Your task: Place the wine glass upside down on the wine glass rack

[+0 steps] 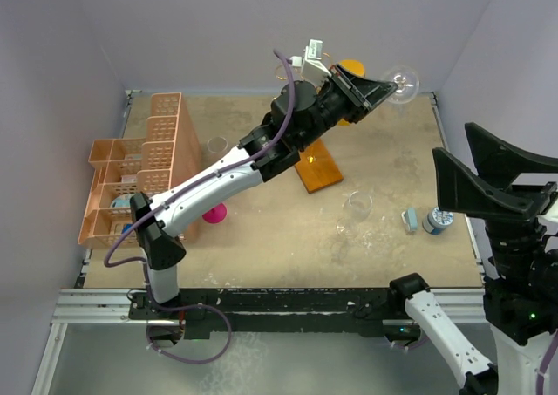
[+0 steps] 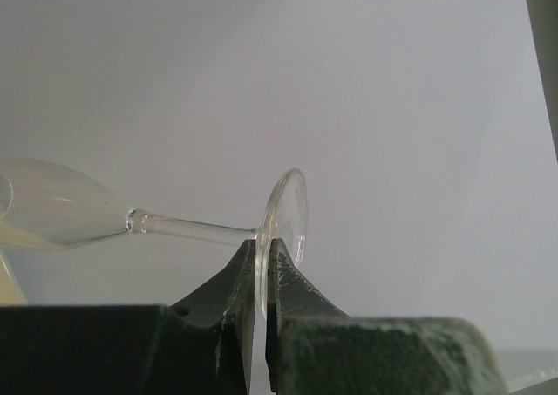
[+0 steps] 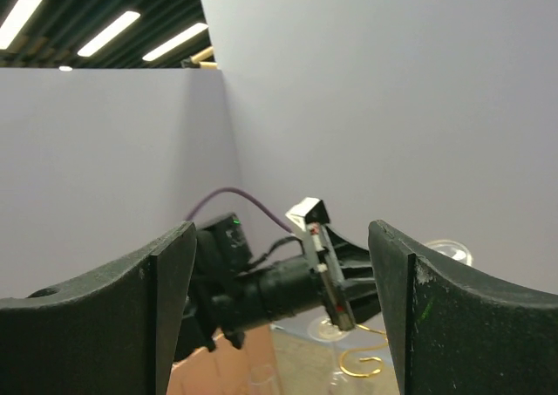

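The left gripper has its jaws pinching the wine glass by its foot at upper right of the top view. The stem is nearly vertical, right of the wine glass rack. The right gripper has its jaws wide apart.

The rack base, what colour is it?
Orange-brown; the rack base shows best in the top external view.
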Robot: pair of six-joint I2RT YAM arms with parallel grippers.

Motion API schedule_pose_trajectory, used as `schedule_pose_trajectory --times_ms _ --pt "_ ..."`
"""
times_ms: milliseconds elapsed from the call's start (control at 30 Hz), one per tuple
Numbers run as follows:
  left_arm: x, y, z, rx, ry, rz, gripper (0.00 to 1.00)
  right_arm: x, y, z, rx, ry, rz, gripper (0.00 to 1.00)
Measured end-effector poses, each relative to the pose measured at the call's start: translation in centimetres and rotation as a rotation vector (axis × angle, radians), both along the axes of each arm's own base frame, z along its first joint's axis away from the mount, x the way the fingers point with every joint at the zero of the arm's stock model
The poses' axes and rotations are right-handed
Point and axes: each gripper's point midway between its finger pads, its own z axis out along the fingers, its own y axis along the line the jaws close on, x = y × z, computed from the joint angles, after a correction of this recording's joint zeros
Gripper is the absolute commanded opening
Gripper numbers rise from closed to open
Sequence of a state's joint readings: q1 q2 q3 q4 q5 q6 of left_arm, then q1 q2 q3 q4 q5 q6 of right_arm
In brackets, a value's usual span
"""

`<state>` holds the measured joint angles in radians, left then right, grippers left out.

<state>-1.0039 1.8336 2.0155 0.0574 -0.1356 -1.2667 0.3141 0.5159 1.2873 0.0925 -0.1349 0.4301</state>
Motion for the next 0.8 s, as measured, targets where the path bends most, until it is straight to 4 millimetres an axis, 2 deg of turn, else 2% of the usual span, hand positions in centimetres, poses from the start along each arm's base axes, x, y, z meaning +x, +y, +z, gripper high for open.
schedule_pose_trajectory --times_ms 233,467,800 --pt "2.4 -1.0 -3.6 0.065 0.046 0.015 0.00 -0.8 0.5 0.4 0.068 -0.025 0.085 0.79" --pt "4.8 -1.3 -7.7 0.155 0.111 0.056 0.00 -0.6 0.3 0.2 0.117 -0.020 0.097 0.78" --pt "8.6 -0.6 -10.6 0.214 0.176 0.134 0.00 0.5 0.0 -0.7 0.158 0.014 0.088 0.78"
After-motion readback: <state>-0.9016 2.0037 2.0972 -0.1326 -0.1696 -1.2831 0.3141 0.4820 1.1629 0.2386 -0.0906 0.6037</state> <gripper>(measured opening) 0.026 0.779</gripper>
